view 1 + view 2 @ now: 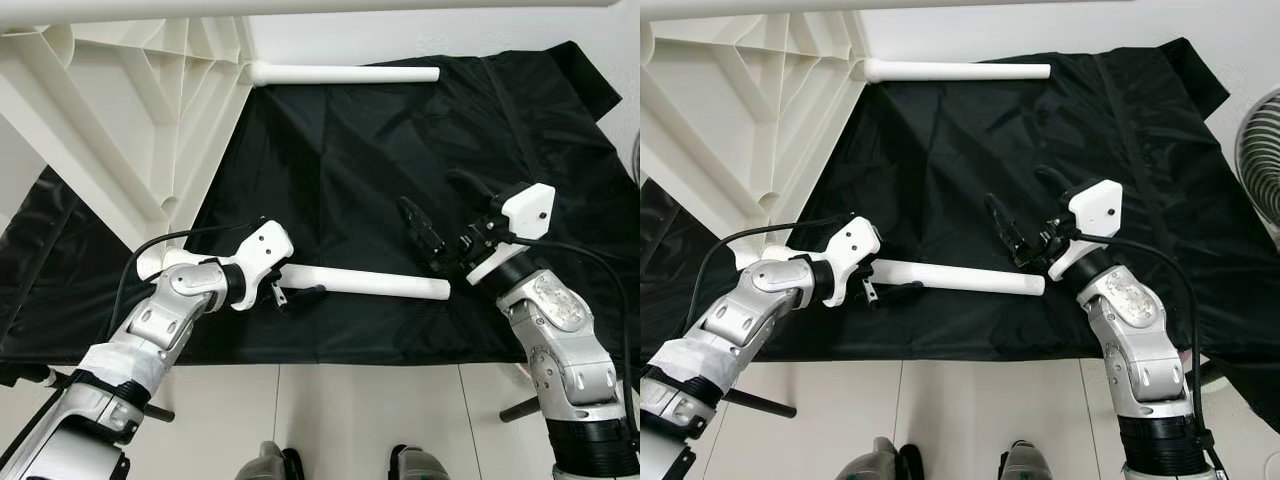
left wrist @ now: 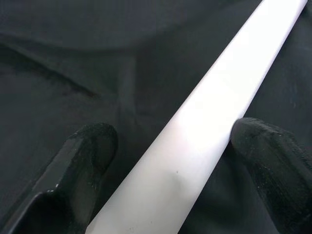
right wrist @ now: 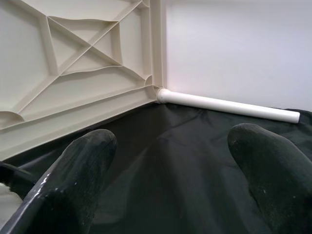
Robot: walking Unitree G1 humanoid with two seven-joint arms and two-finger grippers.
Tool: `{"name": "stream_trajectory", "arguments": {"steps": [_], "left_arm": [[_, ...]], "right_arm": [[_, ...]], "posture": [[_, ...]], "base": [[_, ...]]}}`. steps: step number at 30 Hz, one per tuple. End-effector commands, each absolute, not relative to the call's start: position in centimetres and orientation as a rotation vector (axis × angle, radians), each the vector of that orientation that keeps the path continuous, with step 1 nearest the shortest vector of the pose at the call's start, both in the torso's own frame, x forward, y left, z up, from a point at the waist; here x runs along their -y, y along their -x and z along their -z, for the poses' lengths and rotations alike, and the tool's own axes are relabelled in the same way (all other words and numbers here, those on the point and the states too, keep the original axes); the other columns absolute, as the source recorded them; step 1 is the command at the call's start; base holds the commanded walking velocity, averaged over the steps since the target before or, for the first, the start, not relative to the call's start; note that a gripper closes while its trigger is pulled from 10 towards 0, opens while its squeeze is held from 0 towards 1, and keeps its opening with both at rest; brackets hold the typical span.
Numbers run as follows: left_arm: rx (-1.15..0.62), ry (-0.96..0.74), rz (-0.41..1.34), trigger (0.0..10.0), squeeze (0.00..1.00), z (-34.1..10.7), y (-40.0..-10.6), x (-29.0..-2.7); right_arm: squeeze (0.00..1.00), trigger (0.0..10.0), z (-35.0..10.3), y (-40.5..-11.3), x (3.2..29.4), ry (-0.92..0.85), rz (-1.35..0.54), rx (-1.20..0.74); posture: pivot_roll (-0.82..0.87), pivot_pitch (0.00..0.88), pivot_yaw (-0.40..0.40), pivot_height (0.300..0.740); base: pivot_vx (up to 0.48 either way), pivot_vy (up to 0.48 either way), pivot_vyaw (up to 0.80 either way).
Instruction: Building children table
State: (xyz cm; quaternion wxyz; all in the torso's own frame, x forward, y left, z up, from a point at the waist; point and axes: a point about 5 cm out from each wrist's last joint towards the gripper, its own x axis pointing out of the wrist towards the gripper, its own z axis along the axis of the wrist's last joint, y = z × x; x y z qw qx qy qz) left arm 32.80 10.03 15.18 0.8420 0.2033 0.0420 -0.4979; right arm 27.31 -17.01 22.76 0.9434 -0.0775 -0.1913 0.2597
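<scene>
Table leg (image 1: 365, 283), a white tube, lies flat on a black cloth (image 1: 400, 150) spread over a table (image 1: 340, 410), stretching past the left gripper (image 1: 283, 299) toward the right gripper (image 1: 428, 243). The left gripper sits around the tube's middle. In the left wrist view the tube (image 2: 204, 126) runs between the two black fingers (image 2: 83, 161), with one finger touching its side and the other a little apart from it on the cloth, so the jaws are spread around the tube and not clenched on it. The right gripper hovers just beside the tube's right end, a little above and behind it; its jaws are released and hold nothing, and in the right wrist view its fingers (image 3: 73, 175) stand wide apart over the cloth. The white tabletop (image 1: 120, 110) stands on its edge at the far left, its ribbed underside facing right, partly on the cloth. A second leg (image 1: 345, 73) sticks out of its corner and lies along the cloth's far edge, well apart from both grippers. A fan (image 1: 1260, 160) stands at the right edge.
</scene>
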Motion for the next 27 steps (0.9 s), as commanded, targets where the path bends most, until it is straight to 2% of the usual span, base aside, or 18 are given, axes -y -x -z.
{"name": "stream_trajectory", "arguments": {"steps": [1,11,12,15,17,22,27], "left_arm": [[-0.079,-0.464,0.860,10.0,0.00,-15.4,-34.4,-11.7],[-0.031,-0.388,0.738,10.0,0.00,-16.6,-36.3,-11.0],[0.003,-0.315,0.698,10.0,0.00,-17.7,-36.9,-10.7],[0.017,-0.280,0.690,10.0,0.00,-18.1,-37.0,-10.5],[0.055,-0.181,0.695,10.0,0.00,-19.2,-37.2,-9.9],[0.112,-0.108,0.747,10.0,0.00,-20.3,-36.9,-9.5],[0.154,-0.056,0.826,10.0,0.00,-21.3,-36.0,-10.7]], "right_arm": [[0.00,10.0,-22.6,-27.1,16.5,0.148,-0.542,0.390],[0.00,10.0,-23.1,-27.4,16.8,0.132,-0.487,0.420],[0.00,10.0,-23.4,-27.7,17.0,0.124,-0.438,0.438],[0.00,10.0,-23.4,-27.9,17.0,0.123,-0.421,0.443],[0.00,10.0,-23.7,-28.7,17.3,0.122,-0.350,0.448],[0.00,10.0,-24.3,-29.3,17.5,0.124,-0.292,0.464],[0.00,10.0,-24.6,-29.4,17.4,0.178,-0.251,0.481]], "posture": [[-0.11,0.168,0.198,0.740],[-0.12,0.171,0.198,0.740],[-0.11,0.170,0.190,0.740],[-0.11,0.170,0.190,0.740],[-0.10,0.174,0.184,0.740],[-0.10,0.179,0.185,0.740],[-0.09,0.188,0.184,0.740]], "base": [[0.000,0.000,0.00],[0.000,0.000,0.00],[0.000,0.000,0.00],[0.000,0.000,0.00],[0.000,0.000,0.00],[0.000,0.000,0.00],[0.000,0.000,0.00]]}}
